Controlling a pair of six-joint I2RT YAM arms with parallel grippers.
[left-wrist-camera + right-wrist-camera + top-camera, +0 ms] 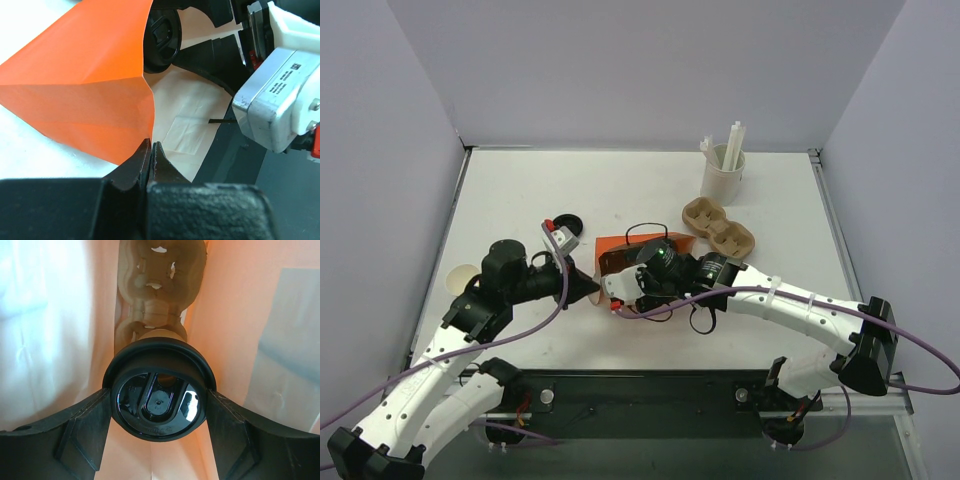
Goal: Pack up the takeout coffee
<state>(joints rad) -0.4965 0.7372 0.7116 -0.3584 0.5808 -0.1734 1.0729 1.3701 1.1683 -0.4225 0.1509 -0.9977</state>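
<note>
1. L gripper [151, 148]: jaws fully closed, tips pinching the edge of the orange bag [620, 248] at a folded corner of its mouth.
2. R gripper [159, 412]: jaws wide apart, one finger [85, 435] on each side of the coffee [159, 390]. Both fingers touch the rim of the black lid, so the cup is gripped.
3. Coffee pos.: inside the bag, between the R fingers, w/ orange walls on both sides in the R wrist view. The lid faces the R camera; only a strip of the tan cup shows behind it.
4. L wrist view: the same lid shows just past the bag's edge, inside the mouth. The R arm's white and silver camera block [280, 100] sits right of it.
5. Bag pos.: stands upright on the white table [520, 200], approx. mid-table, between the two arms. L gripper is at its near-left end; the R wrist covers its near-right part.
6. Cardboard cup carrier [718, 228]: on the table just right of the bag, far side. Another one, inside the bag, shows beyond the coffee in the R wrist view.
7. White cup w/ straws [722, 172]: upright, far right, beyond the carrier.
8. Loose black lid [567, 224]: on the table, far-left of the bag, near the L gripper.
</note>
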